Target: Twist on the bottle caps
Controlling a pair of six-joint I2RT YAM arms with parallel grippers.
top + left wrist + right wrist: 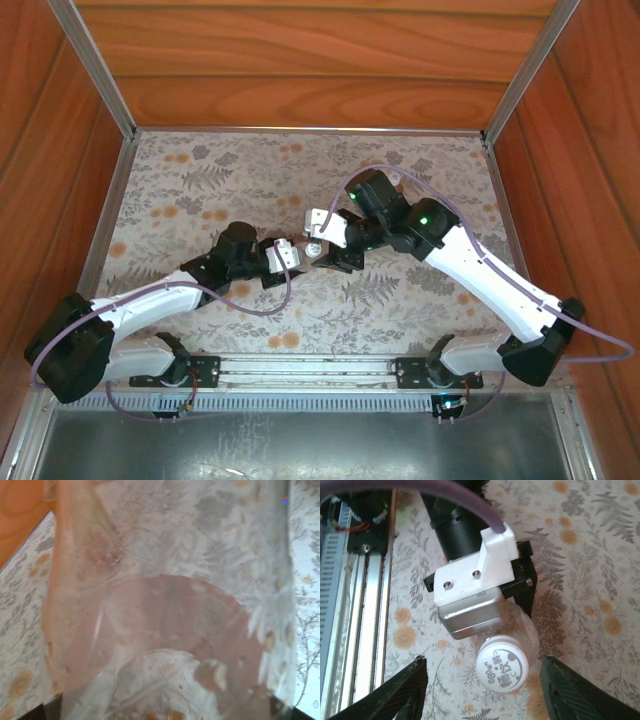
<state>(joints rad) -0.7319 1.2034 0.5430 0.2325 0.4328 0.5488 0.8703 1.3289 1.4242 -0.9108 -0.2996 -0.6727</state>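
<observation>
My left gripper is shut on a clear bottle with a pale red label, held above the middle of the floral table. From the left wrist the bottle's wall is pressed close to the lens. A white bottle cap with printed lettering sits on the bottle's neck, just below the left wrist's white and silver camera housing. My right gripper faces the cap, open. Its black fingers stand wide on either side, clear of the cap. From above, both grippers meet at the cap.
The flower-patterned tabletop is boxed in by wooden walls at the back and both sides. An aluminium rail runs along the near edge by the arm bases. Purple cables loop off both arms.
</observation>
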